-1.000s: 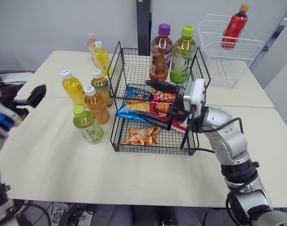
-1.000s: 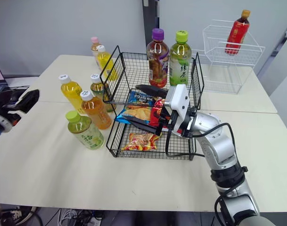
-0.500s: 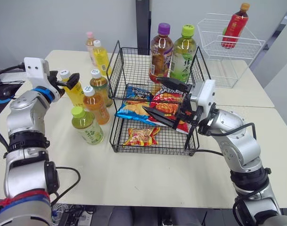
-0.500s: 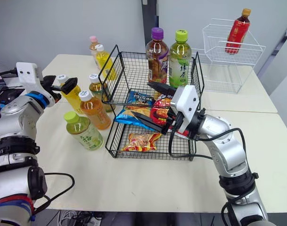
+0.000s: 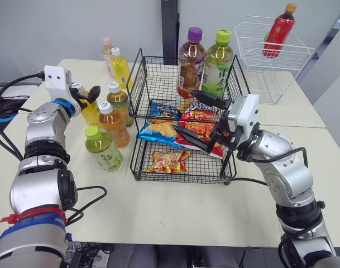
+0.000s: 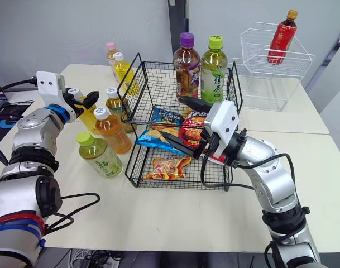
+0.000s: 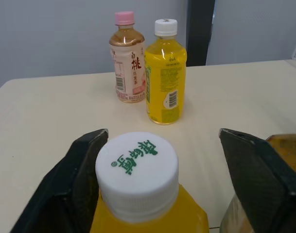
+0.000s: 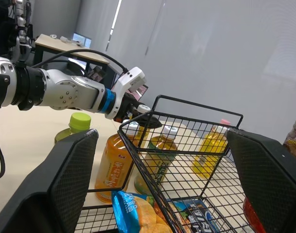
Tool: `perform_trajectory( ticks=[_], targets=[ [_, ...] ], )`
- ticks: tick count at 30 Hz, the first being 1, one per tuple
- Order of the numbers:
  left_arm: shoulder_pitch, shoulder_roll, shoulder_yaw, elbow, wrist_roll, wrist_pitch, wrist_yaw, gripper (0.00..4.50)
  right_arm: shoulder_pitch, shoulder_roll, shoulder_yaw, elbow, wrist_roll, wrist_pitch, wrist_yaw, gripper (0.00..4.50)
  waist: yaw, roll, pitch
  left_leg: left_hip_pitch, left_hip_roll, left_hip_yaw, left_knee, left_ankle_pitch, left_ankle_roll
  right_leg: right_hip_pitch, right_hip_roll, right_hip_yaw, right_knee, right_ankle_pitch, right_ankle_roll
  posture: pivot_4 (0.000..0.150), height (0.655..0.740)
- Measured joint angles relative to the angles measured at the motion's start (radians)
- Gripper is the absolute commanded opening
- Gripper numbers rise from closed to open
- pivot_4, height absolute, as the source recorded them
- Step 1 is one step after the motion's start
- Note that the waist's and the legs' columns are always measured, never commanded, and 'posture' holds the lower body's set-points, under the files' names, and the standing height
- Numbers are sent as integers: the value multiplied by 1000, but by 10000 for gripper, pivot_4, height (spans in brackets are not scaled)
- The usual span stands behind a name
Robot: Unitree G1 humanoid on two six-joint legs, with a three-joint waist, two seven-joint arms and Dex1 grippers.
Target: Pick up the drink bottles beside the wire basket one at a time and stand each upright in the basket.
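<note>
the pale cream surface (image 5: 158, 212) is two tops pushed together, with a seam running across under the baskets. behind it is a plain grey wall (image 5: 47, 28) with a dark upright strip (image 5: 170, 25) in the middle

at the far left, the left claw (image 5: 85, 95) is spread open around the white cap of a yellow bottle (image 5: 90, 111). in the left wrist view one finger (image 7: 75, 179) sits just beside the cap and the other stands well off, so nothing is gripped. that bottle stands upright on the surface, left of the black wire basket (image 5: 137, 84). just beside it stand a darker tea bottle (image 5: 121, 103), an orange bottle (image 5: 115, 127) and a green-capped bottle (image 5: 104, 151), nearest the front. farther back, near the wall, a pink-capped bottle (image 5: 107, 51) and a second yellow bottle (image 5: 120, 67) stand side by side

the black wire basket has two tiers. a purple-capped bottle (image 5: 191, 61) and a tall green-capped bottle (image 5: 217, 64) stand upright in the upper one. a blue snack bag (image 5: 158, 129), a red packet (image 5: 197, 124) and a small packet (image 5: 168, 161) lie in the lower one

the right claw (image 5: 182, 110) hangs over the lower tier with its fingers wide apart and empty

at the far right a white wire basket (image 5: 253, 84) sits on the surface, with a red bottle (image 5: 278, 30) leaning in it
</note>
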Motion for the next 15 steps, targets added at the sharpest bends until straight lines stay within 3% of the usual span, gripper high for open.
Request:
perform_trajectory(
  ticks=[5,15],
  targets=[
    [-14,2,3,21,14,-14,21,13796,1,0,0,-7,0,1,-14,45000,1,0,0,0,0,0,0,0,0,0,0,0,0,0,0,1500,7400],
    [-7,17,30,25,10,-11,22,13767,1,1,1,-14,0,6,-19,45000,-4,0,0,0,0,0,0,1,-1,0,0,0,0,0,0,1500,7400]
  ],
)
